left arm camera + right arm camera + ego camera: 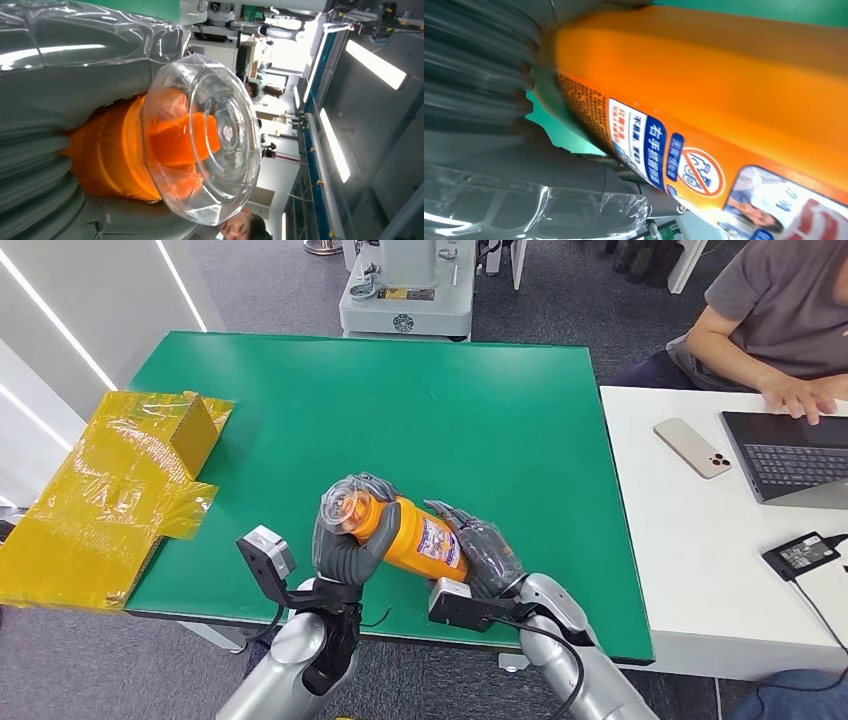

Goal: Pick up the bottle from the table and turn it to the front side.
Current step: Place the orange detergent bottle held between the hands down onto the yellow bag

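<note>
An orange bottle (412, 536) with a clear domed cap (349, 505) and a printed label lies tilted just above the near part of the green table (420, 410). My left hand (345, 540) grips its cap end. My right hand (482, 545) grips its base end. In the left wrist view the clear cap (210, 135) over the orange nozzle is close up, held in my left hand (60, 90). The right wrist view has the bottle's label (684, 165) facing the camera, with my right hand (499, 150) wrapped around the body.
A crumpled yellow foil-wrapped box (120, 490) lies at the table's left edge. A white desk (690, 540) adjoins on the right with a phone (692, 447), a laptop (790, 455) and a black power brick (802, 552). A person (770, 320) sits there typing.
</note>
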You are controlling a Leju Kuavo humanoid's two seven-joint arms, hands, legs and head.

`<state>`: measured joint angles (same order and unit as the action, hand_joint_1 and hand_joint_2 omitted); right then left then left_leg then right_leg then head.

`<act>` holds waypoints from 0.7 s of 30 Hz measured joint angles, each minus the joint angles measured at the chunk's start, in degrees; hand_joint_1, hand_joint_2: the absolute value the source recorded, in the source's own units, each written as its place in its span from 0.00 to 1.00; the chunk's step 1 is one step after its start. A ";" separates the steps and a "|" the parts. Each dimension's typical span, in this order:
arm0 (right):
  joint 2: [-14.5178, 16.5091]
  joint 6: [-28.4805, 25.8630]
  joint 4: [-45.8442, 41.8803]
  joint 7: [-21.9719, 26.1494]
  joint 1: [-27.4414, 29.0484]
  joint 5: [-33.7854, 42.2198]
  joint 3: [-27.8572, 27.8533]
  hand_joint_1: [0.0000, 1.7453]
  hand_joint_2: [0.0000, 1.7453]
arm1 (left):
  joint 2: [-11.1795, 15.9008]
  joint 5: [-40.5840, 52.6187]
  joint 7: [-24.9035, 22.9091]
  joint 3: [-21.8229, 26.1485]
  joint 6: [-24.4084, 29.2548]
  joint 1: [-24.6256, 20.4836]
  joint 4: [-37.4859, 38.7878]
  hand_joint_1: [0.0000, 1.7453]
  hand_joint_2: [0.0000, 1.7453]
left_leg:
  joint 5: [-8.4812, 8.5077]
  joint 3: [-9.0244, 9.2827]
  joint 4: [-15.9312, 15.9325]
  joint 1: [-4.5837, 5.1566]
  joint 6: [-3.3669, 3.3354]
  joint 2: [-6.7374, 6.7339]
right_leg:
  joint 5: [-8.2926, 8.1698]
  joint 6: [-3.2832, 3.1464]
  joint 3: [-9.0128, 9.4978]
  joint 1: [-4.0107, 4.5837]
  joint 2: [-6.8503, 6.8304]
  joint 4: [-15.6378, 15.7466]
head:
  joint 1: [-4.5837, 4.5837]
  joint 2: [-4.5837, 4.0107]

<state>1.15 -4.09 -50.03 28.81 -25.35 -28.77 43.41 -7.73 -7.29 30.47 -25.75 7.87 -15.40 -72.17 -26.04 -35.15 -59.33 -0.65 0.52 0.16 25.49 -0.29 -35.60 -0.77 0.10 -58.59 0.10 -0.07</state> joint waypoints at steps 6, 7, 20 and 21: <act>1.04 -1.37 -2.41 0.36 1.28 4.00 -1.03 0.00 1.00 | -0.37 -0.67 0.03 0.00 1.00 -0.02 0.00 1.00 1.00 | 0.00 0.00 0.00 0.00 0.00 0.01 | 0.00 0.00 0.00 0.00 -0.02 0.00 | -0.01 0.00; 1.15 -1.61 -3.14 0.42 1.71 4.67 -1.34 0.00 1.00 | -0.40 -0.78 0.06 0.00 1.21 -0.04 0.00 1.00 1.00 | 0.00 0.00 0.00 0.00 0.00 0.01 | 0.00 0.00 0.00 0.00 -0.02 0.00 | -0.01 0.00; 1.30 1.57 -16.69 2.20 7.15 15.48 -5.11 0.00 1.00 | -0.19 -2.00 0.74 0.00 3.43 -0.09 0.00 1.00 1.00 | 0.00 0.01 0.00 0.00 0.00 -0.02 | 0.00 0.00 0.00 0.00 0.01 0.00 | 0.00 0.00; 1.27 2.37 -18.05 2.01 7.49 16.09 -5.48 0.00 1.00 | -0.06 -2.03 0.75 0.00 3.58 0.01 0.00 1.00 1.00 | 0.00 0.02 0.00 0.00 0.00 -0.02 | 0.00 0.00 -0.01 0.00 0.01 0.00 | 0.00 0.00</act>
<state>2.41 -1.71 -68.08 30.82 -17.87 -12.68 37.94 -7.79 -9.32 31.22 -25.75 11.45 -15.39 -72.17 -26.04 -35.14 -59.33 -0.65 0.52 0.14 25.50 -0.29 -35.60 -0.77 0.11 -58.59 0.10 -0.07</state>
